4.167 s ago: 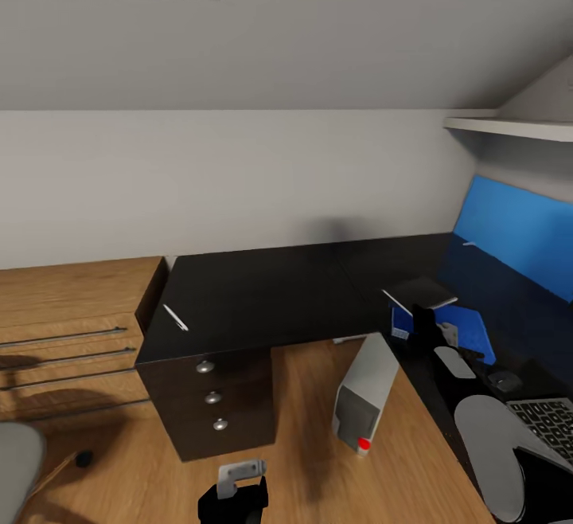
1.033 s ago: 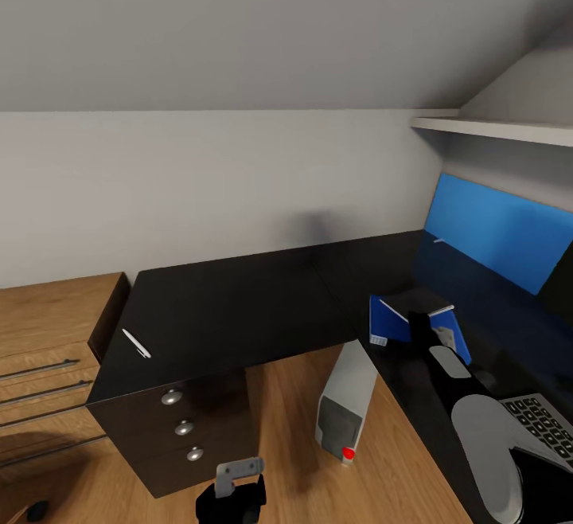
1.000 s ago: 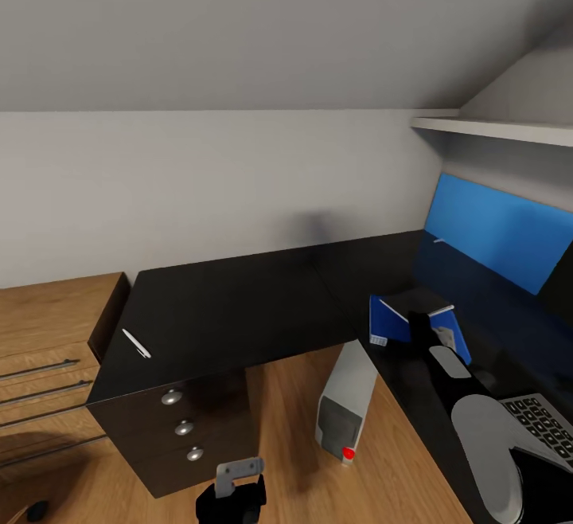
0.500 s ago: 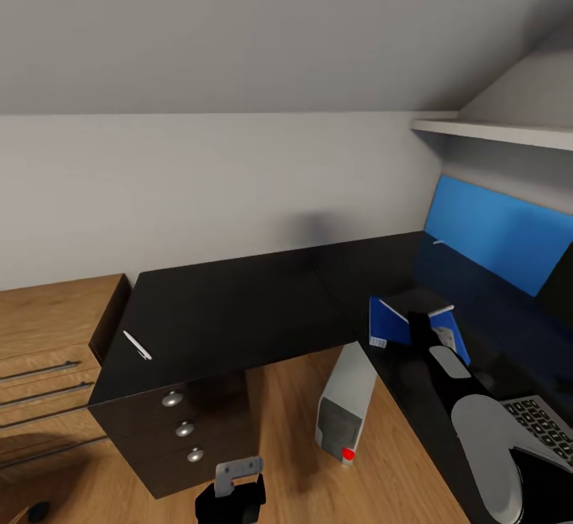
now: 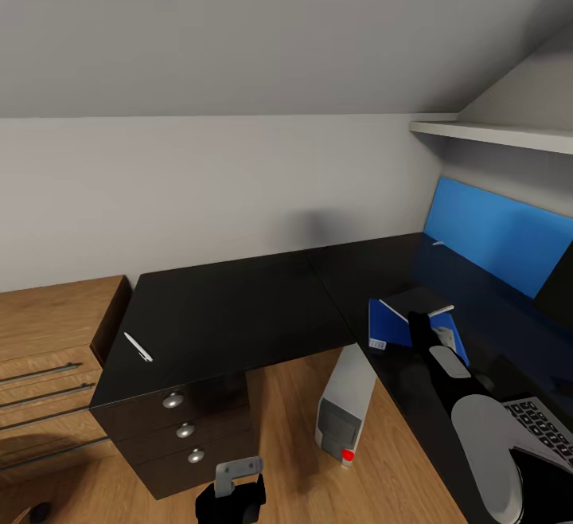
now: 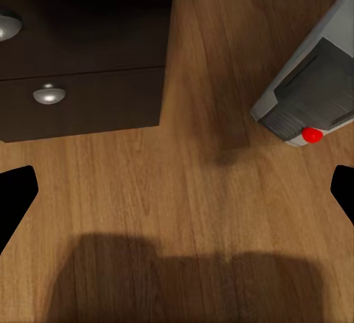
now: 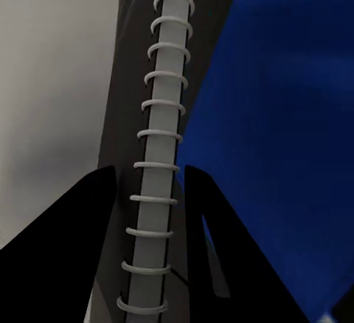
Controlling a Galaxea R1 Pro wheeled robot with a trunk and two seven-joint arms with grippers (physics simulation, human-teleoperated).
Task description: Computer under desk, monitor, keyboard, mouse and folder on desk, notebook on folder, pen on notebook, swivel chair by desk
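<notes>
My right gripper (image 5: 419,322) is shut on the spiral edge of the dark notebook (image 5: 415,299), which sits over the blue folder (image 5: 382,322) on the black desk (image 5: 239,309). In the right wrist view the notebook's wire spiral (image 7: 158,116) runs between the two black fingers (image 7: 99,212), with the folder (image 7: 280,116) beneath. A white pen (image 5: 138,346) lies near the desk's left edge. The blue panel (image 5: 501,241) stands at the right, and the keyboard (image 5: 547,427) shows beside my right arm. The grey computer tower (image 5: 344,404) stands on the floor by the desk. My left gripper (image 6: 177,190) hangs open over the floor.
A drawer unit with round knobs (image 5: 185,430) sits under the desk's left end. A wooden dresser (image 5: 48,365) stands further left. A white shelf (image 5: 493,134) juts out above the blue panel. Wooden floor (image 6: 184,212) lies between the drawers and the tower (image 6: 317,80).
The whole picture has slid left since the earliest frame, so the camera moved. My right gripper keeps its hold on the notebook over the folder; the left arm is unchanged.
</notes>
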